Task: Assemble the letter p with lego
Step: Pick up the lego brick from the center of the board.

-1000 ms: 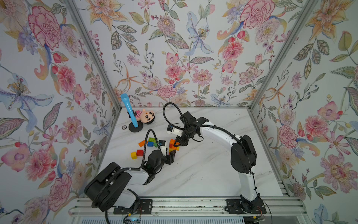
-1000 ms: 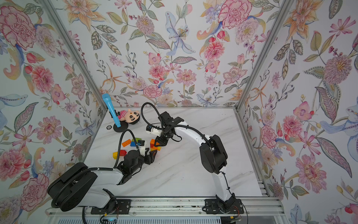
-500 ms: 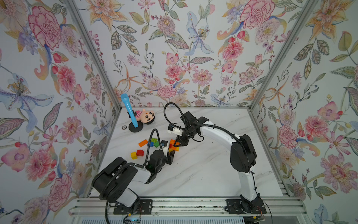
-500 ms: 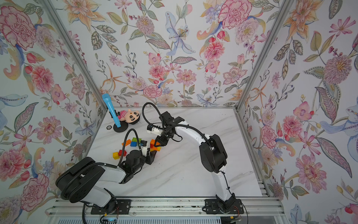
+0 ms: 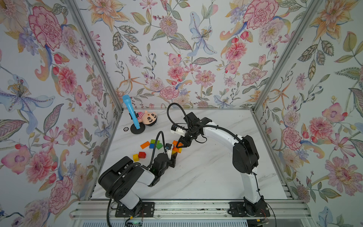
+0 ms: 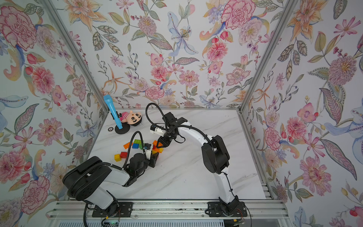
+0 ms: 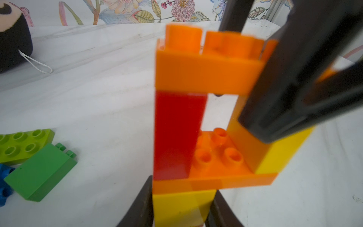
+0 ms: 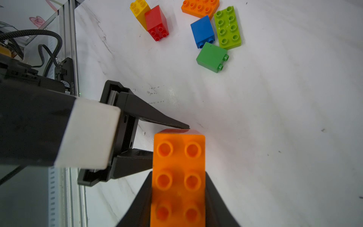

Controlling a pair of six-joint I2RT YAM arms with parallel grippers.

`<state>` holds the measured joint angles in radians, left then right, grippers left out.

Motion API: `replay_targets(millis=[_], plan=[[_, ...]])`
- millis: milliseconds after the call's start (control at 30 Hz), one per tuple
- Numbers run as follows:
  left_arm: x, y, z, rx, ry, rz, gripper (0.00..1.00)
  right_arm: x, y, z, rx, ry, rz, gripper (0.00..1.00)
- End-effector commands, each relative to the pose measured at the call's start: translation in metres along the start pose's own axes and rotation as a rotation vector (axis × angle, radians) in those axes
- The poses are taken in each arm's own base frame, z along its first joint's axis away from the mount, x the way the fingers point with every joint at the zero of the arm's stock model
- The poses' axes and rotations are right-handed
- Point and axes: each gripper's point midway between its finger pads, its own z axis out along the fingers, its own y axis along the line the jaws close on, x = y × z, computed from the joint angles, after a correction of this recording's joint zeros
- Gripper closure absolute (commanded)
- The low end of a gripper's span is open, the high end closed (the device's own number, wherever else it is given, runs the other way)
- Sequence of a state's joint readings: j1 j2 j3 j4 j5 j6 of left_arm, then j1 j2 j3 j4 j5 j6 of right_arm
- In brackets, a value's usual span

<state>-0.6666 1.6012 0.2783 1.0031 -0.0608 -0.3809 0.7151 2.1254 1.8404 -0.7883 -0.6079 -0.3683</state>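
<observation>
Left claw (image 5: 174, 156) and right claw (image 5: 181, 145) meet at the lego letter (image 5: 177, 150) near the middle of the marble table (image 5: 206, 176) in both top views, though neither grip can be judged from there. Loose bricks (image 5: 155, 141) lie just beside the letter, on the side towards the plush doll (image 5: 149, 120).

From the left wrist, the letter stands upright, and the left claw's jaws are closing in on both sides of the yellow stem brick (image 7: 182, 208) at its foot. Above that sits an orange plate (image 7: 225, 176). A red brick (image 7: 176, 133) on one side and a yellow brick (image 7: 282, 149) on the other carry the top orange brick (image 7: 206, 72), closing a loop with table showing through. A right-claw finger covers the loop's outer side.

From the right wrist, the right claw's jaws stand narrowly apart, clamped on the long sides of the top orange brick. The left claw reaches in at the letter's base.

The P's loop looks built. Seating that top brick and letting go seem to be what is left. The stem's full length is hidden.
</observation>
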Motion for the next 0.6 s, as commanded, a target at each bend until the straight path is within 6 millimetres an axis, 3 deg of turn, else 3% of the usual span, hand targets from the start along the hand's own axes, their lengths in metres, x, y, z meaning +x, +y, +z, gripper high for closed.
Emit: replay_targets(millis=[0, 300, 467, 567], plan=[[-0.012, -0.009, 0.001, 0.017, -0.049, 0.009, 0.64, 0.024, -0.006, 0.016, -0.023, 0.080, 0.054, 0.77], [-0.015, -0.008, -0.001, -0.023, -0.061, 0.033, 0.67, 0.025, -0.008, 0.015, -0.011, 0.084, 0.066, 0.74], [-0.018, -0.007, -0.005, -0.072, -0.069, 0.086, 0.71, 0.035, -0.005, 0.017, 0.010, 0.130, 0.058, 0.74], [-0.034, -0.006, -0.011, -0.101, -0.111, 0.104, 0.75, 0.042, -0.003, 0.019, 0.022, 0.156, 0.061, 0.75]])
